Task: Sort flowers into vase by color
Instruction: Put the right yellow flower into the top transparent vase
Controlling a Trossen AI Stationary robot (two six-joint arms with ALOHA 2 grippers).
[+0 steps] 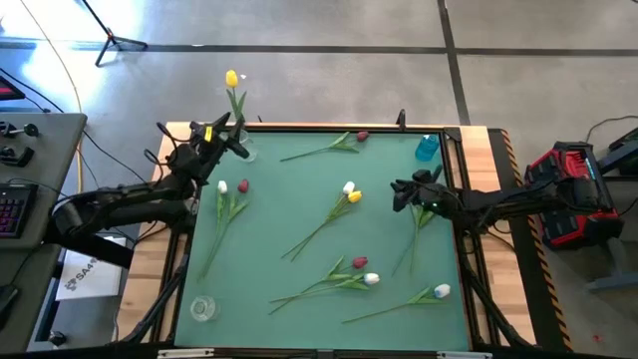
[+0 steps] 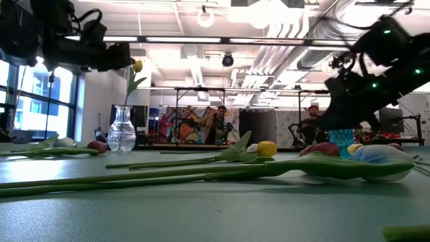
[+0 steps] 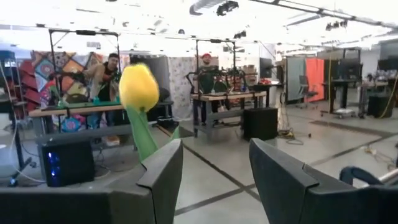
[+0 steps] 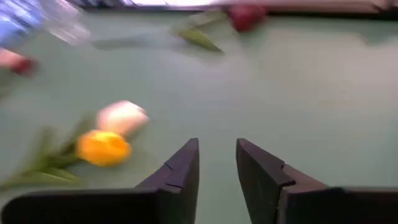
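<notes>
I see the left gripper (image 1: pixel 242 150) up at the far left corner of the green table (image 1: pixel 299 189), right beside the clear glass vase (image 2: pixel 121 136) that stands there with 1 yellow tulip (image 1: pixel 232 79) upright in it. From the left wrist camera its fingers (image 3: pixel 158 177) stand wide apart, with the yellow head just off to 1 side and nothing between them. The right gripper (image 1: pixel 399 192) hovers over the right half of the mat, its jaws narrow with only a slim gap and nothing in them. Just ahead of it lie a white tulip (image 4: pixel 122 116) and a second yellow tulip (image 4: pixel 103 147), heads side by side near the middle. A dark red tulip (image 1: pixel 362 136) lies at the far edge, close to a blue vase (image 1: pixel 428 148) in the far right corner. A white and dark red pair (image 1: pixel 232 186) lies on the left side, and more flowers (image 1: pixel 364 271) are scattered along the near half. A second clear vase (image 1: pixel 202 308) sits at the near left corner.
</notes>
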